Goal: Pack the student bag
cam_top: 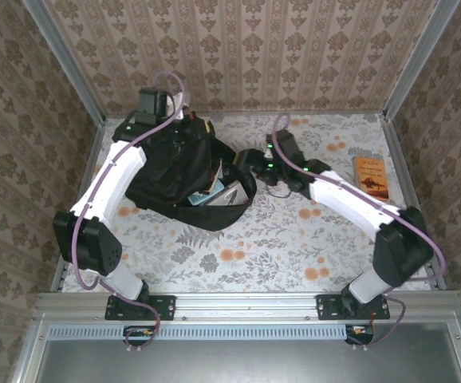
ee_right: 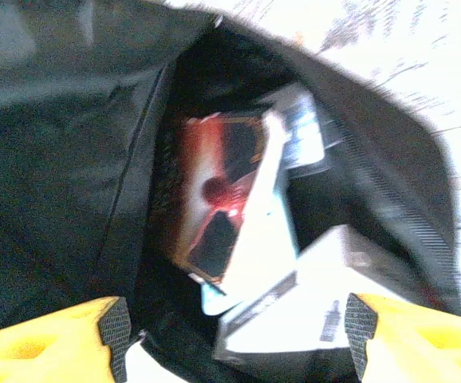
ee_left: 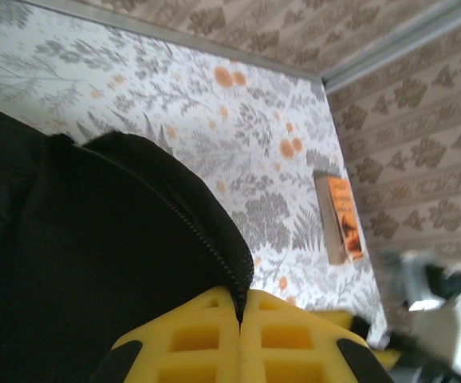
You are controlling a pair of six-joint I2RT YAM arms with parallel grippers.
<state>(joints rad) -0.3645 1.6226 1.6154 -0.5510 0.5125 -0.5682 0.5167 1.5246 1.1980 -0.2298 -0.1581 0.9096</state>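
The black student bag [cam_top: 171, 171] lies on the floral table with its mouth facing right and held agape. My left gripper [ee_left: 241, 315] is shut on the bag's zippered rim [ee_left: 206, 239] at its far upper edge. My right gripper [ee_right: 234, 335] is open just at the bag's mouth [cam_top: 238, 187], with nothing between its fingers. Inside the bag I see a red-covered book [ee_right: 218, 187], a white book [ee_right: 266, 239] and a white box-like item [ee_right: 334, 307].
An orange-covered book [cam_top: 371, 177] lies flat near the table's right edge; the left wrist view shows this orange book [ee_left: 342, 217] too. Metal rails and patterned walls enclose the table. Bare floral tabletop [cam_top: 278, 247] spreads in front of the bag.
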